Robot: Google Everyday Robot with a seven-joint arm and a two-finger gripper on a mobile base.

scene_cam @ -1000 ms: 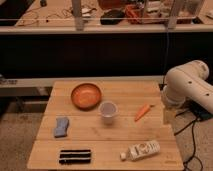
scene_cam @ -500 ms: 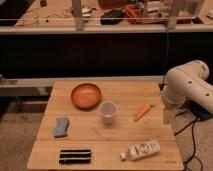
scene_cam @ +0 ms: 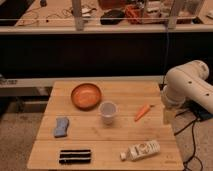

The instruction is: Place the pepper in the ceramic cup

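No change since the earlier frames: arm and objects hold the same positions. The end effector point(scene_cam: 168, 114) hangs at the right edge of the tabletop point(scene_cam: 125, 136), just beside the pepper point(scene_cam: 142, 112) and not touching it. Whether it is released or clenched cannot be told. The pepper lies flat on the tabletop, right of the ceramic cup point(scene_cam: 108, 111) and apart from it. The cup stands upright near the orange bowl point(scene_cam: 85, 95). Assessment: the grasp has not begun, so the approach to the pepper remains outstanding.

Lab: cable-strewn benches point(scene_cam: 115, 15) behind wooden table point(scene_cam: 120, 136), end effector point(scene_cam: 168, 115) at its right edge.
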